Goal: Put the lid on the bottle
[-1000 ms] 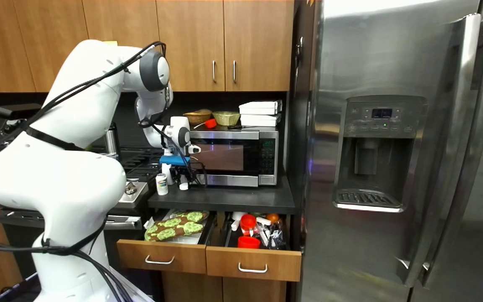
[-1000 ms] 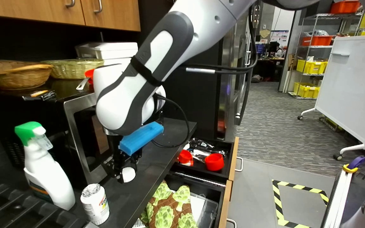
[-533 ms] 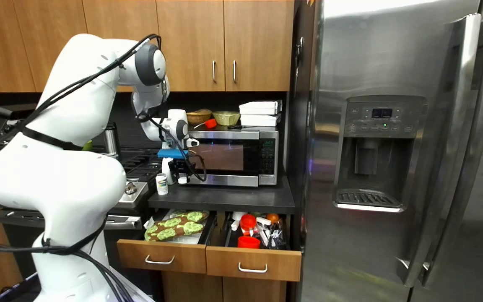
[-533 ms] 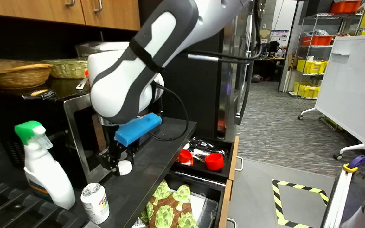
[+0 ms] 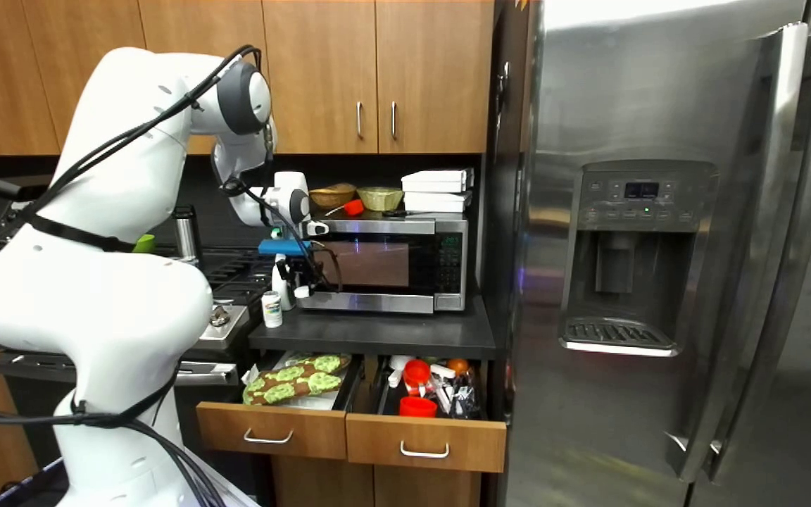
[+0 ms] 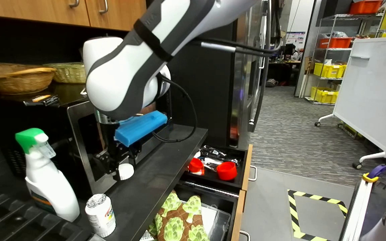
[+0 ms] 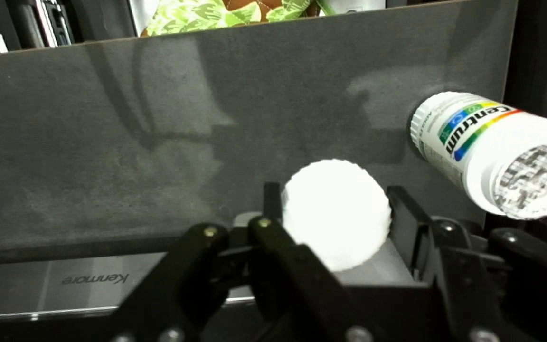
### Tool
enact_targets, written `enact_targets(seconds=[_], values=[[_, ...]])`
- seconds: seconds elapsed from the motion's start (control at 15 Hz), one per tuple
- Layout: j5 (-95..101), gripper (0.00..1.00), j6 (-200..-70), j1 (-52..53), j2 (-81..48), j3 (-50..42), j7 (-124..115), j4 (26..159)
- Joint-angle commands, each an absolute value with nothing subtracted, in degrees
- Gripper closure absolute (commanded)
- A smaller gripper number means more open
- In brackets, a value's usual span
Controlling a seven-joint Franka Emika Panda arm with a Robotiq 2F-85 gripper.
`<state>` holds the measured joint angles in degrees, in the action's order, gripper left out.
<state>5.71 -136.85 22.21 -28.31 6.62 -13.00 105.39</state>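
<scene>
A white Centrum bottle (image 5: 272, 310) stands upright on the dark counter near the stove. It shows in both exterior views (image 6: 101, 217), and its uncovered, foil-like top faces up. In the wrist view the bottle (image 7: 473, 137) is at the right, apart from the gripper. My gripper (image 7: 333, 202) is shut on a round white lid (image 7: 337, 216), with a finger on each side. In both exterior views the gripper (image 6: 121, 160) points down and holds the lid (image 6: 126, 171) above the counter, in front of the microwave and to the right of the bottle.
A white spray bottle with a green head (image 6: 50, 180) stands behind the Centrum bottle. The steel microwave (image 5: 384, 303) is close behind the gripper. Two open drawers (image 5: 272, 429) stick out below the counter edge (image 6: 159, 197). Stove grates (image 6: 15, 214) lie beside the bottle.
My gripper has risen with the lid in it and shifted left in both exterior views. The Centrum bottle has not moved.
</scene>
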Motion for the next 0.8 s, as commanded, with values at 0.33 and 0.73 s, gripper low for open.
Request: enact_targets(seconds=[0.33,0.73], values=[[8.1,0.69,-133.8,23.2,-26.7,8.3,-13.7,105.4],[7.9,0.69,-132.6,23.9,-26.4,9.8,-13.1,104.7]])
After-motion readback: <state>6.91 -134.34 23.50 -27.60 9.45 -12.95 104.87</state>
